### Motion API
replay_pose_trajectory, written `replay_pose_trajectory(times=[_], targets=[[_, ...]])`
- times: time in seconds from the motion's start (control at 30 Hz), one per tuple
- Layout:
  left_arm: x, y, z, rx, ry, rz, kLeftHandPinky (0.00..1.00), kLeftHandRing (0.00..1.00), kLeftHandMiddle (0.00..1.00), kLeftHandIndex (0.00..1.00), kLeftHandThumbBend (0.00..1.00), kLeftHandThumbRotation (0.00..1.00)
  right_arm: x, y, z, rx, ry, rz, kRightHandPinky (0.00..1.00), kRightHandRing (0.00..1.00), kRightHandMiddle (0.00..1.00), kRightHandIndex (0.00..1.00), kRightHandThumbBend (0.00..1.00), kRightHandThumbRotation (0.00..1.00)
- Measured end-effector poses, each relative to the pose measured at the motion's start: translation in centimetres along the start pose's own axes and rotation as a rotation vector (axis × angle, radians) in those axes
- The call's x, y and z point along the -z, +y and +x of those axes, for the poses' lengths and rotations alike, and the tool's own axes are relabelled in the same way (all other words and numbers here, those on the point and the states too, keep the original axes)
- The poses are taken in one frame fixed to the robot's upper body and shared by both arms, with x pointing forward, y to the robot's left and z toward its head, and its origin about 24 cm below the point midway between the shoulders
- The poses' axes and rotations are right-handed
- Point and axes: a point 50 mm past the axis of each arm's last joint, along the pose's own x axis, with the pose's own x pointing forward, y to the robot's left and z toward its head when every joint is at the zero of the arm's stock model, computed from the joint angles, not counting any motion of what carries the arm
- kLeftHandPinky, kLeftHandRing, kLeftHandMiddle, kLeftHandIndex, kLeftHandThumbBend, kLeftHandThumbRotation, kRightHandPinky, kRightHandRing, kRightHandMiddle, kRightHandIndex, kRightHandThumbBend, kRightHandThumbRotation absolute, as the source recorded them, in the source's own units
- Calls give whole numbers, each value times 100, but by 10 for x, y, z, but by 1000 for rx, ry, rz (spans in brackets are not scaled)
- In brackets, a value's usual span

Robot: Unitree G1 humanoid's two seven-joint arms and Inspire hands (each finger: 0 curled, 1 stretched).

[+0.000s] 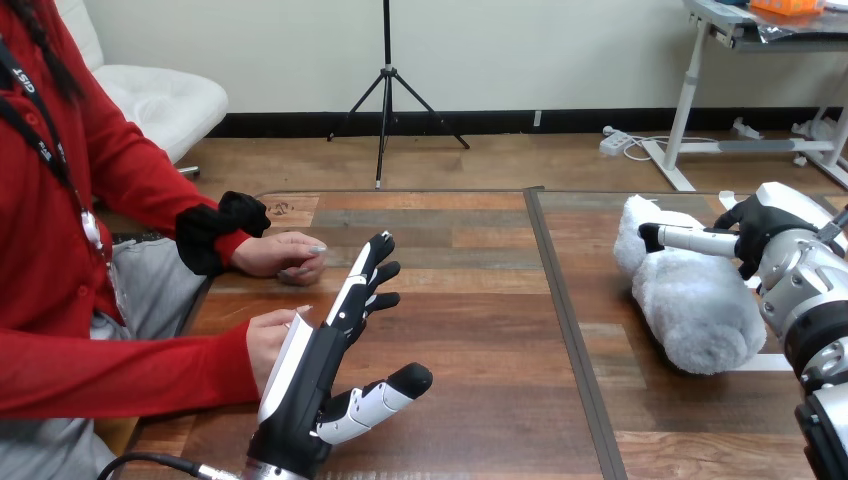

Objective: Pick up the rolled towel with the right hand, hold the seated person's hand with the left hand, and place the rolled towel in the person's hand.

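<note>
The rolled towel point(690, 300), white and fluffy, lies on the table at the right. My right hand point(765, 232) is at the towel's far right side. It is partly closed on the towel, and one straight finger point(685, 240) reaches across the top of the towel. My left hand point(320, 360) stands on edge at the lower left, open, with straight fingers and the thumb spread out. The person's near hand point(268, 340) rests right behind the back of my left hand, and my fingers are not curled round it. The person's far hand point(285, 255) lies on the table further back.
The wooden table point(480, 300) has a dark seam running front to back between my two hands. The person sits at the left edge, with a red sleeve point(120, 375) along the table's near left corner.
</note>
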Motion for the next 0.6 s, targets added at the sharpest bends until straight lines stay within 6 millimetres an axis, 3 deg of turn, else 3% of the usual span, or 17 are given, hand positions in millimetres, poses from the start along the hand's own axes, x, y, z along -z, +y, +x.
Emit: replay_pose_trajectory(times=[0.6], targets=[[0, -1, -5, 0, 5, -3, 82, 92, 96, 97, 100, 82, -4, 8, -1, -15, 0, -43, 52, 73, 80, 87, 100, 84]])
